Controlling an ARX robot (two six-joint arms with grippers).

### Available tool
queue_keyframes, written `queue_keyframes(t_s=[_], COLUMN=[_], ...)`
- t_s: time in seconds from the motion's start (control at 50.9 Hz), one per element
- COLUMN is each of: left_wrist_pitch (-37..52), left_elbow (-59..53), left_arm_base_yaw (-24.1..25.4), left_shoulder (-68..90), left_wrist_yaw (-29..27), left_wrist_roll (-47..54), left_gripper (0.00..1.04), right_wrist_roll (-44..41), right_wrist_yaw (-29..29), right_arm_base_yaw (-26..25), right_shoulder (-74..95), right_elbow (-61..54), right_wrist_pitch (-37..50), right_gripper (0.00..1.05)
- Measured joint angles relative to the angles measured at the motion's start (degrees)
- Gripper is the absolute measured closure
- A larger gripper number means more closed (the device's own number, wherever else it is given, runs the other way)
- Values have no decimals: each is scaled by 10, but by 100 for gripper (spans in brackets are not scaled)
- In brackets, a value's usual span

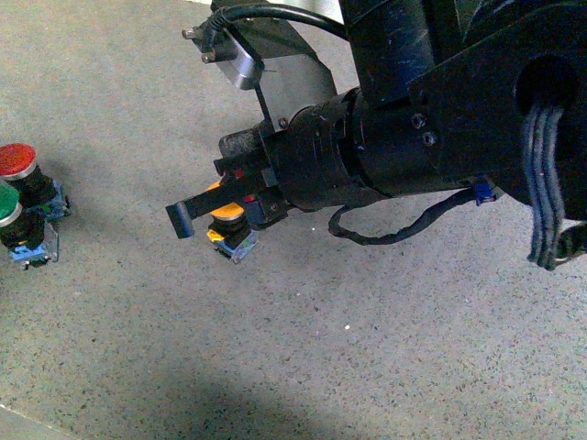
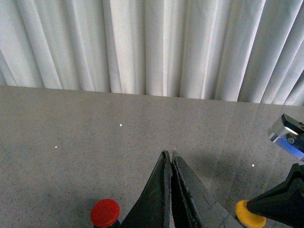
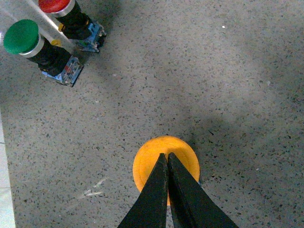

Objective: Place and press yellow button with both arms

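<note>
The right gripper (image 3: 166, 157), fingers pinched together and empty, sat over the yellow button (image 3: 145, 168) standing upright on the grey surface (image 3: 237, 71), a blunt tip for pressing, I'd guess. The left gripper (image 2: 169, 157), likewise closed, hovered nearby.

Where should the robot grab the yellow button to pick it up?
Probably by the black body under its cap, coming in low from the side. The yellow button stands cap-up, and the round cap looks slippery and wider. The right end effector is shut above the cap, so it must open first.
</note>
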Motion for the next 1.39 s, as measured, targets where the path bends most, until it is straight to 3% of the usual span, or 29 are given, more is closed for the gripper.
queue_keyframes(t_s=[0.295, 0.609, 0.805, 0.963, 1.277, 1.316, 1.395], left_wrist_pitch=[0, 0, 0, 0, 0, 0, 0], left_elbow=[0, 0, 0, 0, 0, 0, 0], left_arm_base_yaw=[0, 0, 0, 0, 0, 0, 0], left_shoulder=[0, 0, 0, 0, 0, 0, 0], left_wrist_yaw=[0, 0, 0, 0, 0, 0, 0], left_wrist_roll=[0, 0, 0, 0, 0, 0, 0], left_gripper=[103, 103, 103, 103, 103, 103, 103], right_wrist_roll=[20, 128, 167, 170, 137, 130, 89], right_wrist_yaw=[-1, -27, -24, -19, 23, 36, 176], right_arm_base_yaw=[0, -34, -83, -176, -329, -334, -324], right_shoulder=[14, -63, -203, -354, -509, -526, -563], right_elbow=[4, -70, -155, -298, -415, -425, -489], right_wrist_pitch=[-5, 100, 167, 177, 106, 106, 251], right_gripper=[103, 103, 103, 71, 17, 12, 25])
